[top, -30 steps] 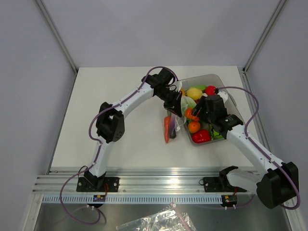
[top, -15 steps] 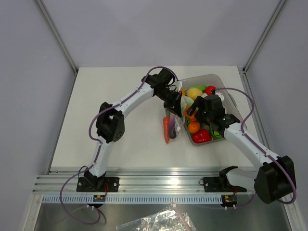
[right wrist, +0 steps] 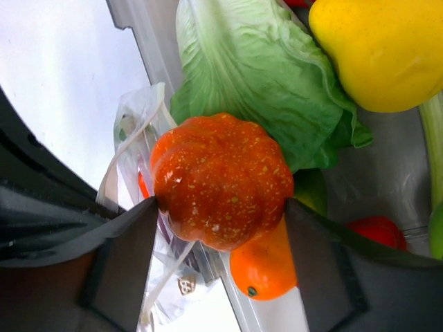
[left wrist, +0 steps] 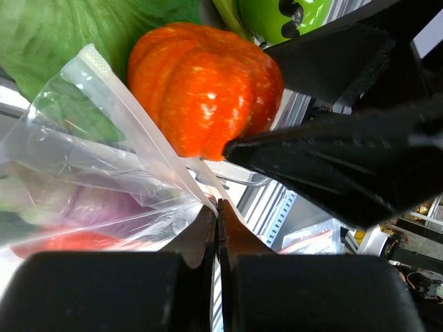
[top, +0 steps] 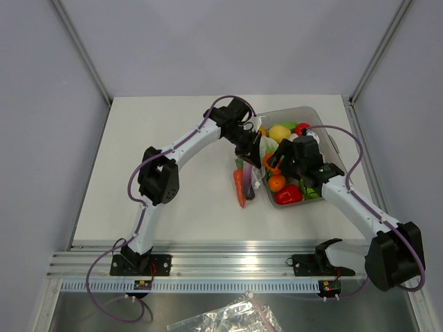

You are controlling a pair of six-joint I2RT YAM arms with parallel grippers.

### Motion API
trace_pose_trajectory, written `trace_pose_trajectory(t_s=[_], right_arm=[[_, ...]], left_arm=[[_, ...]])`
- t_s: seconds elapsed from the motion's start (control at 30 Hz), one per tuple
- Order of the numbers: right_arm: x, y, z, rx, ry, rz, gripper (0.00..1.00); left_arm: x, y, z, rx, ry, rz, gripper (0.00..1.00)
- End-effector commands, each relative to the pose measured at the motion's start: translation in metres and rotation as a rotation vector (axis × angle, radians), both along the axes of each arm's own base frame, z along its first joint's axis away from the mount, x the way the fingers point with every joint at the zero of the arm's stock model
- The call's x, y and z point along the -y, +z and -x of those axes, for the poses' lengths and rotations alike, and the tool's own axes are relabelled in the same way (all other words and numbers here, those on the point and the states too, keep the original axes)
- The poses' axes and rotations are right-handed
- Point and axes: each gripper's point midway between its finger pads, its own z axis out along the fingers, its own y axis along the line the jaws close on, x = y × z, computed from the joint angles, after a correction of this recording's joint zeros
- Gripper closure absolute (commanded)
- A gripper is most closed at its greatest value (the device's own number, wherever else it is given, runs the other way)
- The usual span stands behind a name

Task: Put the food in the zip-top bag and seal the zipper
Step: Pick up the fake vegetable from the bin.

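The left end effector (left wrist: 217,207) has its black fingers pressed together on a fold of the small clear plastic zip-top bag (left wrist: 83,173), holding it up right at the left wall of the clear plastic bin (top: 304,108) on the white desk (top: 187,211). Through the plastic I can see the purple toy eggplant (left wrist: 97,206) and the long red-orange toy carrot (left wrist: 66,242) already inside. From above, the carrot and eggplant hang below that end effector, towards the desk.

The right end effector (right wrist: 220,206) has its fingers open around the small ribbed orange plastic toy pumpkin (right wrist: 221,180), one finger on each side. The pumpkin is right beside the whitish press-seal zipper strip (left wrist: 135,121) at the bag's mouth. In the right wrist view the two halves of the strip stand apart, so the mouth is open. I cannot tell whether the pumpkin touches the strip. The two end effectors are close together, nearly fingertip to fingertip.

Behind the pumpkin, in the bin, lie a green toy lettuce leaf (right wrist: 256,76), a yellow toy pepper (right wrist: 381,48) and a small round orange toy fruit (right wrist: 266,266), with a red piece partly hidden beside them.
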Motion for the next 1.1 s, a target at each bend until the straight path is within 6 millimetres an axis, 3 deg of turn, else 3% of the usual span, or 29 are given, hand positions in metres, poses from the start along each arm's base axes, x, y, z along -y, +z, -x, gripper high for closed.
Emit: trace_pose_trajectory(t_s=[0.0, 0.03, 0.27, 0.43, 0.73, 1.03, 1.07], right_arm=[[-0.005, 0.033, -0.001, 0.085, 0.090, 0.024, 0.17], [-0.004, 0.037, -0.001, 0.090, 0.107, 0.043, 0.14], [0.007, 0.027, 0.009, 0.057, 0.278, 0.242, 0.18], [0.010, 0.034, 0.006, 0.123, 0.345, 0.315, 0.15], [-0.017, 0.056, 0.020, 0.300, 0.589, 0.343, 0.13], [0.001, 0.037, 0.004, 0.238, 0.592, 0.530, 0.17], [0.010, 0.035, 0.000, 0.224, 0.555, 0.574, 0.16]], left_arm=[[0.000, 0.013, -0.003, 0.033, -0.003, 0.033, 1.00], [0.000, 0.013, -0.003, 0.032, -0.004, 0.033, 1.00], [-0.001, 0.013, -0.003, 0.029, 0.003, 0.044, 1.00], [-0.001, 0.015, -0.003, 0.032, 0.001, 0.047, 1.00], [-0.002, 0.014, -0.004, 0.030, 0.004, 0.045, 1.00], [0.000, 0.018, -0.004, 0.029, 0.005, 0.058, 1.00], [-0.001, 0.019, -0.004, 0.032, 0.007, 0.059, 1.00]])
